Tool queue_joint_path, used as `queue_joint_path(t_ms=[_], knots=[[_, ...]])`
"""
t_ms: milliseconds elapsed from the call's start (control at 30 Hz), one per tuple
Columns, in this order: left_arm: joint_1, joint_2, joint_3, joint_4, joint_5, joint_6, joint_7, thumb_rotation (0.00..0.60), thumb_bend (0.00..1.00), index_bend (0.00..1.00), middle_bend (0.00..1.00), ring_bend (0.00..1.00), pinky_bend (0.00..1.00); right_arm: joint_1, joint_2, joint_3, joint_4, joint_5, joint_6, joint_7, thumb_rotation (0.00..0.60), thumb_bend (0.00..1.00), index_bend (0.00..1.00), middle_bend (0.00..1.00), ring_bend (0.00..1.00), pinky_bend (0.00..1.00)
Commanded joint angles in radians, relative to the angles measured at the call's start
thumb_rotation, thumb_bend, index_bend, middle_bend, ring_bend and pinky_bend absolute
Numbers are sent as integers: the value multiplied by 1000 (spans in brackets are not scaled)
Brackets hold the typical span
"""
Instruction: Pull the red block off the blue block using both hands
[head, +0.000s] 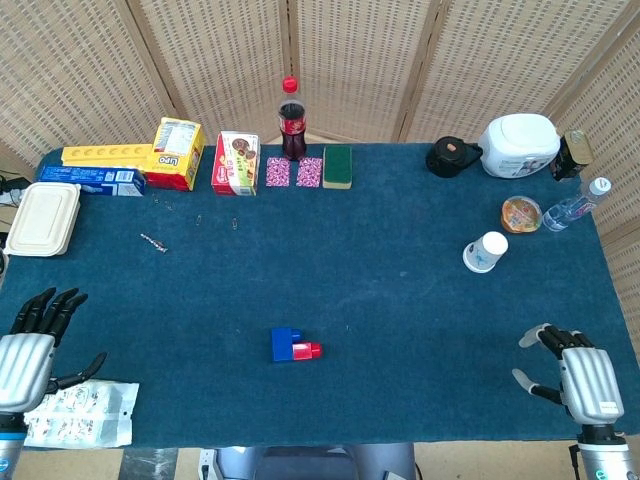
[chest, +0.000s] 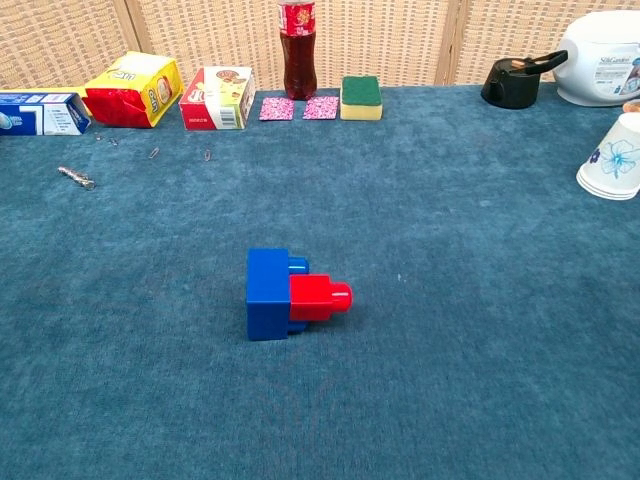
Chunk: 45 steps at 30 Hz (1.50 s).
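The red block (head: 307, 350) (chest: 320, 298) is stuck onto the right side of the blue block (head: 285, 344) (chest: 268, 294); the pair lies on its side near the middle front of the blue table. My left hand (head: 30, 345) hovers at the table's front left corner, fingers spread and holding nothing, far left of the blocks. At the front right corner my right hand (head: 572, 372) is likewise open and empty, far right of the blocks. Neither hand appears in the chest view.
A plastic pouch (head: 78, 414) lies under my left hand. A white lunch box (head: 43, 219) sits at the left edge. Boxes (head: 178, 152), a cola bottle (head: 291, 122) and a sponge (head: 337, 166) line the back. A paper cup (head: 485, 251), tin (head: 521, 213) and water bottle (head: 575, 206) stand at right.
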<state>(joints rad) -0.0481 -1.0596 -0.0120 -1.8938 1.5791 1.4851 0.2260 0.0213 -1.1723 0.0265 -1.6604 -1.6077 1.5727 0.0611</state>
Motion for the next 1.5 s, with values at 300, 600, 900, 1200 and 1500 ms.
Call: queue_joint_path(t_ms=[300,600,900,1200,1500], knots=[[-153,41,-31,-138,-3,-217,130,366,213,159,140,50,118,-1,-2,-9,3,-24,8,-1,600,211,477,437,485,381],[-304,-42,-85,-189,-168,-421,257,362,188,160,144,86,155,-22,-7,-17,20,-18,30,17,600,211,477,438,485,382],[-420,-214,-98,-169,-361,-514,414,359,189,169,167,130,188,-35,-9,-19,36,-18,47,38,598,211,477,437,485,382],[-481,-350,-72,-120,-474,-492,543,360,189,197,197,169,231,-51,-4,-19,50,-13,68,67,600,211,476,437,484,382],[-532,-445,-69,-43,-598,-477,591,362,189,198,200,174,231,-64,-3,-21,61,-8,79,80,599,211,477,434,485,382]])
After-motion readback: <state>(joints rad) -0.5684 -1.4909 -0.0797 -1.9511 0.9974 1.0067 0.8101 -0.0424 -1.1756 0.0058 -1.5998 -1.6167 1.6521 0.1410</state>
